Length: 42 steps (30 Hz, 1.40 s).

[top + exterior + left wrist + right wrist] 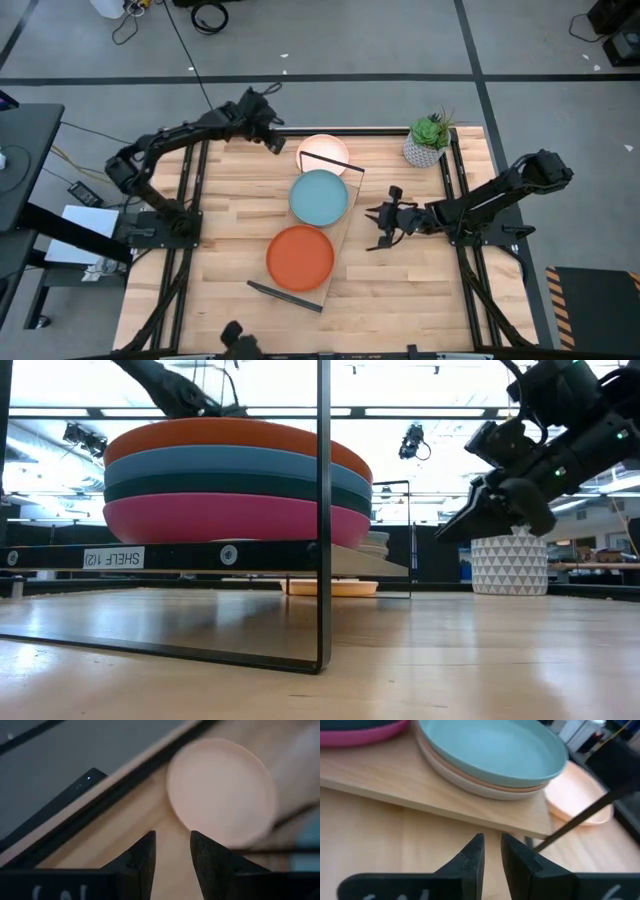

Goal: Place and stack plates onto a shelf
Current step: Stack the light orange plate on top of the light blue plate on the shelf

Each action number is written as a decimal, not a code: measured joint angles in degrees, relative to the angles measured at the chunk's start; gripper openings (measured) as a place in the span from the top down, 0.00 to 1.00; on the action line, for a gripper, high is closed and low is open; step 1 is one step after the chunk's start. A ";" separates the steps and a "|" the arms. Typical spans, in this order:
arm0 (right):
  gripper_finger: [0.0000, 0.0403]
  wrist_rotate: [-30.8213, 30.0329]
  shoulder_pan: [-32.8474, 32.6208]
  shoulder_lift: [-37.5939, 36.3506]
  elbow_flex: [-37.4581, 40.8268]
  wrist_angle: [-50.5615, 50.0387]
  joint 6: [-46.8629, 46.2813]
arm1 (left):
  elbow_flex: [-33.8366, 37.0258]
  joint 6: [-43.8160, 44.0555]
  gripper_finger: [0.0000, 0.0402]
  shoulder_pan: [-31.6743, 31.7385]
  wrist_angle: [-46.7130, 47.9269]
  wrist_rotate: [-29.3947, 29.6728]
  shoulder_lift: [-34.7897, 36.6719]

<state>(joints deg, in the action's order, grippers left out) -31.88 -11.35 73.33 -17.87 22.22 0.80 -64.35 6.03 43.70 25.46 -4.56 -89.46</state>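
Observation:
The shelf [338,235] runs slantwise across the table's middle. On its near half sits a stack topped by the orange plate [300,257], with blue, dark teal and pink plates [200,518] below it. On its far half the light blue plate [319,197] tops a stack of pale plates [470,782]. The peach plate [322,152] lies flat on the tabletop by the shelf's far end. My left gripper [275,140], open and empty, hovers just left of the peach plate [220,790]. My right gripper [375,218], open by a narrow gap [491,847] and empty, stands right of the shelf.
A potted plant in a white patterned pot [428,140] stands at the table's far right corner. The shelf's thin black wire end frames [285,295] rise at both ends; the far one crosses over the peach plate. Bare tabletop lies left and right of the shelf.

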 joint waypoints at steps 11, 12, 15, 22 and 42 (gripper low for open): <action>0.83 2.95 -3.67 1.89 0.30 0.03 -9.84 | -1.58 8.14 0.69 2.00 -21.30 -11.19 -18.61; 0.83 3.07 -4.22 1.89 0.39 0.07 -10.17 | -2.64 8.76 0.69 2.05 -22.04 -13.40 -19.98; 0.83 2.76 -5.58 1.89 0.78 0.07 -10.95 | -5.93 9.94 0.69 0.85 -21.92 -14.82 -23.28; 0.83 1.76 -7.72 2.05 0.79 0.37 -11.78 | -14.77 8.24 0.54 -4.02 -16.28 -8.32 -27.54; 0.83 1.48 -10.42 2.05 0.77 2.40 -9.71 | -17.60 7.40 0.45 -6.94 -8.17 -2.66 -31.02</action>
<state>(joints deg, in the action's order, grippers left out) -30.40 -21.77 75.37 -17.10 24.62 -8.91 -81.95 13.43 36.76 17.29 -7.22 -120.48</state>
